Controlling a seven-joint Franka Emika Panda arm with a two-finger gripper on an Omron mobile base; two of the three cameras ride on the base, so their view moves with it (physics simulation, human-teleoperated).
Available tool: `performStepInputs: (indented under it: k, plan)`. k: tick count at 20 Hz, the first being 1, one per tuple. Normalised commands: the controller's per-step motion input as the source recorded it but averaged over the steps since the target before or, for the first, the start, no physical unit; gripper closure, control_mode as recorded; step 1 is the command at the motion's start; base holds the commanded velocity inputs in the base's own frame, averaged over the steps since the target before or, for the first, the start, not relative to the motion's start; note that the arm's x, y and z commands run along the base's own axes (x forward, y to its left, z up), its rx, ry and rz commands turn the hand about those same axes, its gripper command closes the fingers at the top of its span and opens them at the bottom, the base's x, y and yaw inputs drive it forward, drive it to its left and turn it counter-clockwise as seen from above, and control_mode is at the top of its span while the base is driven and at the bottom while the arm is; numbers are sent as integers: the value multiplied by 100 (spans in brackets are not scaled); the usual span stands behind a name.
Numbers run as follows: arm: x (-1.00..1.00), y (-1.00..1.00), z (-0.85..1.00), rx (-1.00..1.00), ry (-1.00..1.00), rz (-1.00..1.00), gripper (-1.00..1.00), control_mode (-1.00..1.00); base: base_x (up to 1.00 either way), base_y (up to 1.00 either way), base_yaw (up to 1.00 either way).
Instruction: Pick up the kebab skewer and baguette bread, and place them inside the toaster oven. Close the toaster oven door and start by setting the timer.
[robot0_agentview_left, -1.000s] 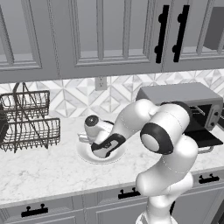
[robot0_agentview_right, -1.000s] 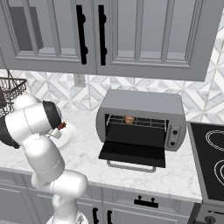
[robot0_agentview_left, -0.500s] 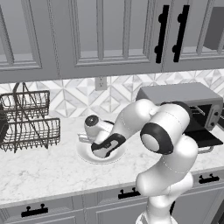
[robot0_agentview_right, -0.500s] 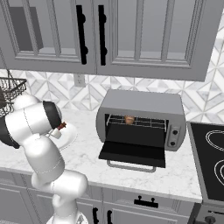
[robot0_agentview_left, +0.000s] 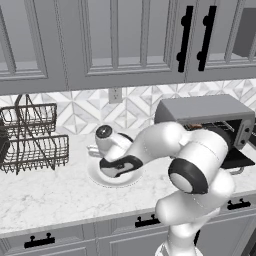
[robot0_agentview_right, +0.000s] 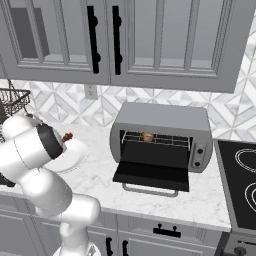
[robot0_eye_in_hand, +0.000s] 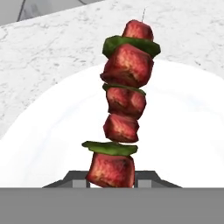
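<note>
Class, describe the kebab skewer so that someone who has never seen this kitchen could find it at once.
Start at the grey toaster oven with its door folded down on the marble counter. To its left, as the right base view shows it, lies a round white plate. Over that plate is the kebab skewer, a thin stick of red-brown meat chunks and green pieces, its lower end between the fingers of the gripper.

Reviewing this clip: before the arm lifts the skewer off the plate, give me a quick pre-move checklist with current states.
1. Gripper closed on the kebab skewer: ok; its lowest chunk sits between the fingertips.
2. Skewer whole, meat and green pieces on the stick: ok.
3. Skewer clear of the white plate: cannot tell.
4. Toaster oven door open and folded down: ok.
5. Baguette bread on the rack inside the toaster oven: ok.
6. Room left on the rack beside it: ok.
</note>
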Motion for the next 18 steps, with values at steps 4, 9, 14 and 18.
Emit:
performStepInputs:
  k: [4, 9, 14, 18]
  plan:
    - [-12, 0, 66, 0, 0, 3, 100, -100, 0, 0, 0]
    - [-21, 0, 63, 0, 0, 4, 100, -100, 0, 0, 0]
    - [-18, -10, 53, 0, 0, 9, 100, -100, 0, 0, 0]
    - [-33, -29, 44, 0, 0, 15, 100, -100, 0, 0, 0]
